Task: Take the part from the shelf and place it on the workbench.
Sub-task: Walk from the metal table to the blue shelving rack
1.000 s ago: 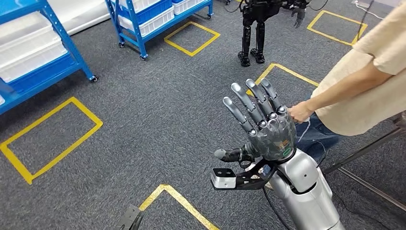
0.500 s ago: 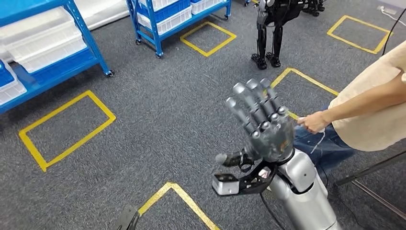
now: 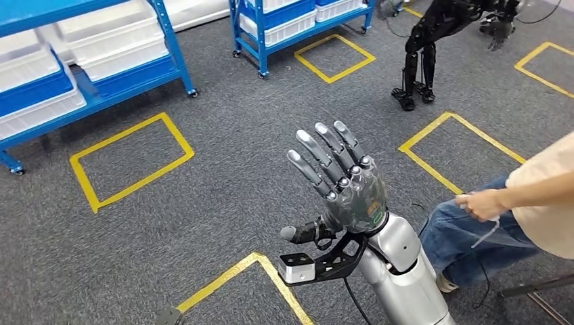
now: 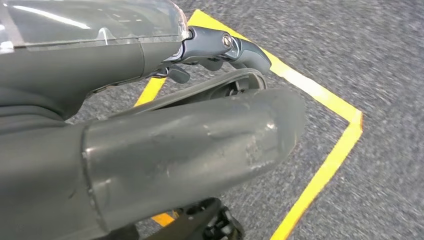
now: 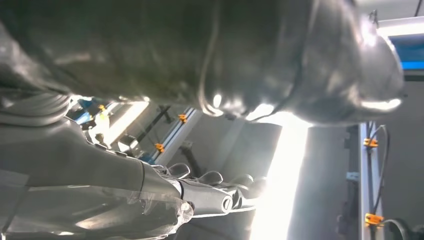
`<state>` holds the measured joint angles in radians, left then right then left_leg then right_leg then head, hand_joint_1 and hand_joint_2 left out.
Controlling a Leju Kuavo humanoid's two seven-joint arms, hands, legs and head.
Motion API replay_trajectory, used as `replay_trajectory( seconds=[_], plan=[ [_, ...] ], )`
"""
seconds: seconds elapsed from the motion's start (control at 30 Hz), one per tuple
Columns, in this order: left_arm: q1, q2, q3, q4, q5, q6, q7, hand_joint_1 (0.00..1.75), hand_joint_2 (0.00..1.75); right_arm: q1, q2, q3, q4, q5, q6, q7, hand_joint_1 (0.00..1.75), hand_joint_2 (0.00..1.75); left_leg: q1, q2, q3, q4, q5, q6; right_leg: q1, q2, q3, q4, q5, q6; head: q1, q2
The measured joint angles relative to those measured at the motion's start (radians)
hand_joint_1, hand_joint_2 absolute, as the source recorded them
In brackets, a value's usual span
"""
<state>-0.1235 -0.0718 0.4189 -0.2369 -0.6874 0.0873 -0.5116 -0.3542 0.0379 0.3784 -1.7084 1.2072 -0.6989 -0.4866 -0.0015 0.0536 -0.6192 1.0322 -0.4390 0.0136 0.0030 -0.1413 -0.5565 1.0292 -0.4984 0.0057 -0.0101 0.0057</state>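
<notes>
Grey carpet floor (image 3: 223, 169) marked with yellow tape squares (image 3: 128, 159) — blue wheeled racks (image 3: 101, 74) holding white bins (image 3: 115, 44).

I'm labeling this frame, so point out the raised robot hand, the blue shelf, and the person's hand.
right robot hand (image 3: 352, 193), head view, back of the palm
blue shelf (image 3: 172, 51), head view, front upright post
person's hand (image 3: 482, 204), head view, knuckles

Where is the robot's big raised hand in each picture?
Head view: right hand, raised in the middle with fingers spread and nothing in it.
Right wrist view: the same right hand, seen from behind.
Left wrist view: that is the left hand instead.
Shared landmark: yellow floor tape, seen in head and left wrist views.
</notes>
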Motion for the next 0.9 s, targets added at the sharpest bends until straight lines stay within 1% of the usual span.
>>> replay_trajectory(
  seconds=[0.03, 0.07, 0.1, 0.13, 0.17, 0.2, 0.23, 0.27, 0.3, 0.33, 0.37, 0.4, 0.43, 0.47, 0.5, 0.53, 0.57, 0.6, 0.63, 0.67, 0.7, 0.73, 0.77, 0.8, 0.83, 0.87, 0.9],
  plan=[
    [0.002, 0.0, 0.001, 0.0, 0.0, 0.001, 0.0, 0.0, 0.0, 0.0, 0.002, 0.0, 0.001, -0.001, 0.0, -0.001, 0.0, 0.0, 0.002, -0.011, 0.001, -0.003, 0.002, 0.005, -0.002, 0.004, 0.002, 0.002, -0.005, 0.006, 0.0, 0.0],
    [0.003, 0.001, 0.001, 0.0, -0.002, 0.003, 0.0, 0.0, 0.0, -0.001, 0.003, 0.0, 0.002, -0.004, 0.0, -0.005, 0.0, 0.0, 0.004, -0.022, 0.002, -0.007, 0.005, 0.01, -0.005, 0.026, -0.002, 0.014, -0.016, 0.011, 0.0, 0.0],
    [0.001, 0.002, 0.001, 0.0, -0.005, 0.006, -0.001, 0.0, 0.0, -0.001, 0.005, -0.002, 0.003, -0.008, 0.0, -0.013, 0.0, 0.0, 0.007, -0.034, 0.003, -0.01, 0.008, 0.016, -0.008, 0.058, -0.014, 0.043, -0.037, 0.016, 0.0, 0.0],
    [-0.002, 0.003, 0.001, 0.0, -0.009, 0.008, -0.001, 0.0, 0.0, 0.0, 0.007, -0.006, 0.004, -0.014, -0.001, -0.023, 0.0, 0.0, 0.009, -0.046, 0.004, -0.012, 0.01, 0.021, -0.011, 0.095, -0.037, 0.093, -0.066, 0.019, 0.0, 0.0],
    [-0.006, 0.005, 0.001, 0.0, -0.013, 0.009, -0.001, 0.0, 0.0, 0.002, 0.009, -0.011, 0.006, -0.018, -0.001, -0.033, 0.0, 0.0, 0.009, -0.059, 0.003, -0.012, 0.011, 0.024, -0.011, 0.121, -0.068, 0.156, -0.096, 0.02, 0.0, 0.0],
    [-0.01, 0.007, 0.001, 0.0, -0.017, 0.008, -0.001, 0.0, 0.0, 0.005, 0.011, -0.017, 0.01, -0.021, -0.001, -0.042, 0.0, 0.0, 0.009, -0.073, 0.002, -0.012, 0.011, 0.027, -0.011, 0.132, -0.1, 0.217, -0.118, 0.02, 0.0, 0.0],
    [-0.012, 0.01, 0.001, 0.0, -0.02, 0.005, 0.0, 0.0, 0.0, 0.007, 0.014, -0.023, 0.014, -0.021, -0.001, -0.048, 0.0, 0.0, 0.008, -0.088, 0.002, -0.012, 0.011, 0.027, -0.011, 0.136, -0.123, 0.256, -0.124, 0.019, 0.0, 0.0],
    [-0.013, 0.012, 0.001, 0.0, -0.022, 0.002, 0.001, 0.0, 0.0, 0.008, 0.018, -0.027, 0.019, -0.021, -0.001, -0.053, 0.0, 0.0, 0.008, -0.103, 0.003, -0.011, 0.011, 0.027, -0.011, 0.139, -0.131, 0.262, -0.111, 0.018, 0.0, 0.0],
    [-0.013, 0.015, 0.001, 0.0, -0.023, -0.001, 0.002, 0.0, 0.0, 0.008, 0.022, -0.031, 0.023, -0.021, -0.001, -0.056, 0.0, 0.0, 0.008, -0.118, 0.004, -0.01, 0.011, 0.027, -0.012, 0.142, -0.122, 0.232, -0.08, 0.016, 0.0, 0.0],
    [-0.014, 0.017, 0.001, 0.0, -0.024, -0.002, 0.003, 0.0, 0.0, 0.008, 0.025, -0.034, 0.025, -0.021, -0.001, -0.058, 0.0, 0.0, 0.008, -0.132, 0.005, -0.009, 0.011, 0.026, -0.013, 0.153, -0.098, 0.175, -0.039, 0.013, 0.0, 0.0],
    [-0.015, 0.018, 0.001, 0.0, -0.024, -0.002, 0.003, 0.0, 0.0, 0.007, 0.028, -0.037, 0.027, -0.021, -0.001, -0.059, 0.0, 0.0, 0.008, -0.146, 0.005, -0.008, 0.011, 0.024, -0.015, 0.179, -0.072, 0.114, -0.007, 0.009, 0.0, 0.0],
    [-0.017, 0.019, 0.001, 0.0, -0.024, -0.003, 0.003, 0.0, 0.0, 0.007, 0.031, -0.039, 0.028, -0.021, -0.001, -0.059, 0.0, 0.0, 0.008, -0.159, 0.002, -0.006, 0.011, 0.02, -0.017, 0.204, -0.051, 0.06, 0.014, 0.005, 0.0, 0.0],
    [-0.019, 0.02, 0.001, 0.0, -0.024, -0.003, 0.003, 0.0, 0.0, 0.007, 0.033, -0.041, 0.03, -0.021, -0.001, -0.06, 0.0, 0.0, 0.011, -0.17, -0.003, -0.004, 0.012, 0.014, -0.017, 0.224, -0.039, 0.027, 0.023, 0.002, 0.0, 0.0],
    [-0.02, 0.021, 0.001, 0.0, -0.024, -0.003, 0.004, 0.0, 0.0, 0.006, 0.035, -0.043, 0.031, -0.021, -0.001, -0.06, 0.0, 0.0, 0.014, -0.182, -0.008, -0.004, 0.014, 0.007, -0.016, 0.234, -0.035, 0.015, 0.019, -0.001, 0.0, 0.0],
    [-0.019, 0.023, 0.001, 0.0, -0.024, -0.003, 0.004, 0.0, 0.0, 0.005, 0.038, -0.043, 0.031, -0.021, -0.001, -0.06, 0.0, 0.0, 0.017, -0.193, -0.012, -0.005, 0.016, 0.0, -0.013, 0.226, -0.033, 0.008, 0.019, -0.004, 0.001, 0.0],
    [-0.017, 0.025, 0.001, 0.0, -0.024, -0.003, 0.004, 0.0, 0.0, 0.005, 0.042, -0.043, 0.032, -0.021, -0.001, -0.06, 0.0, 0.0, 0.02, -0.2, -0.015, -0.006, 0.017, -0.007, -0.015, 0.214, -0.029, 0.004, 0.022, -0.008, 0.001, 0.0],
    [-0.016, 0.027, 0.001, 0.0, -0.024, -0.003, 0.004, 0.0, 0.0, 0.004, 0.046, -0.043, 0.032, -0.021, 0.0, -0.06, 0.0, 0.0, 0.019, -0.189, -0.018, 0.001, 0.012, -0.012, -0.016, 0.202, -0.023, -0.003, 0.024, -0.013, 0.0, 0.0],
    [-0.016, 0.028, 0.001, 0.0, -0.025, -0.003, 0.005, 0.0, 0.0, 0.004, 0.049, -0.044, 0.033, -0.022, 0.0, -0.061, 0.0, 0.0, 0.017, -0.165, -0.029, 0.025, -0.003, -0.017, -0.017, 0.186, -0.016, -0.011, 0.026, -0.019, -0.001, 0.0],
    [-0.019, 0.029, 0.001, 0.0, -0.026, -0.003, 0.006, 0.0, 0.0, 0.004, 0.052, -0.045, 0.033, -0.022, 0.0, -0.062, 0.0, 0.0, 0.015, -0.134, -0.049, 0.068, -0.027, -0.02, -0.018, 0.169, -0.01, -0.017, 0.027, -0.024, -0.002, 0.0],
    [-0.021, 0.029, 0.001, 0.0, -0.028, -0.002, 0.008, 0.0, 0.0, 0.005, 0.053, -0.046, 0.035, -0.021, 0.0, -0.064, 0.0, 0.0, 0.014, -0.101, -0.077, 0.127, -0.055, -0.023, -0.015, 0.152, -0.007, -0.019, 0.026, -0.028, -0.004, 0.0],
    [-0.023, 0.029, 0.001, 0.0, -0.03, -0.002, 0.012, 0.0, 0.0, 0.007, 0.054, -0.049, 0.037, -0.021, 0.0, -0.066, 0.0, 0.0, 0.015, -0.082, -0.107, 0.188, -0.081, -0.026, -0.013, 0.135, -0.006, -0.018, 0.024, -0.031, -0.004, 0.0],
    [-0.022, 0.029, 0.001, 0.0, -0.033, -0.002, 0.015, 0.0, 0.0, 0.009, 0.054, -0.051, 0.039, -0.02, 0.0, -0.069, 0.0, 0.0, 0.017, -0.073, -0.129, 0.232, -0.094, -0.029, -0.012, 0.119, -0.005, -0.017, 0.022, -0.032, -0.004, 0.0],
    [-0.019, 0.029, 0.001, 0.0, -0.034, -0.002, 0.017, 0.0, 0.0, 0.011, 0.054, -0.054, 0.041, -0.02, 0.0, -0.072, 0.0, 0.0, 0.019, -0.067, -0.137, 0.248, -0.091, -0.031, -0.011, 0.104, -0.005, -0.016, 0.02, -0.032, -0.004, 0.0],
    [-0.016, 0.03, 0.0, 0.0, -0.035, -0.002, 0.019, 0.0, 0.0, 0.012, 0.055, -0.056, 0.044, -0.021, 0.0, -0.076, 0.0, 0.0, 0.021, -0.061, -0.124, 0.225, -0.072, -0.033, -0.011, 0.091, -0.005, -0.014, 0.017, -0.031, -0.004, 0.0],
    [-0.013, 0.03, 0.0, 0.0, -0.035, -0.003, 0.019, 0.0, 0.0, 0.014, 0.056, -0.059, 0.046, -0.022, 0.0, -0.079, 0.0, 0.0, 0.023, -0.05, -0.094, 0.171, -0.041, -0.034, -0.011, 0.078, -0.004, -0.011, 0.013, -0.029, -0.004, 0.0],
    [-0.013, 0.031, 0.0, 0.0, -0.035, -0.003, 0.018, 0.0, 0.0, 0.016, 0.058, -0.061, 0.049, -0.021, 0.0, -0.081, 0.0, 0.0, 0.021, -0.028, -0.06, 0.105, -0.018, -0.033, -0.011, 0.066, -0.004, -0.007, 0.009, -0.026, -0.004, 0.0],
    [-0.013, 0.032, 0.0, 0.0, -0.036, -0.003, 0.017, 0.0, 0.0, 0.019, 0.059, -0.064, 0.051, -0.019, 0.0, -0.083, 0.0, 0.0, 0.018, -0.011, -0.03, 0.049, 0.0, -0.029, -0.008, 0.055, -0.004, -0.003, 0.004, -0.021, -0.004, 0.0]
  ],
)
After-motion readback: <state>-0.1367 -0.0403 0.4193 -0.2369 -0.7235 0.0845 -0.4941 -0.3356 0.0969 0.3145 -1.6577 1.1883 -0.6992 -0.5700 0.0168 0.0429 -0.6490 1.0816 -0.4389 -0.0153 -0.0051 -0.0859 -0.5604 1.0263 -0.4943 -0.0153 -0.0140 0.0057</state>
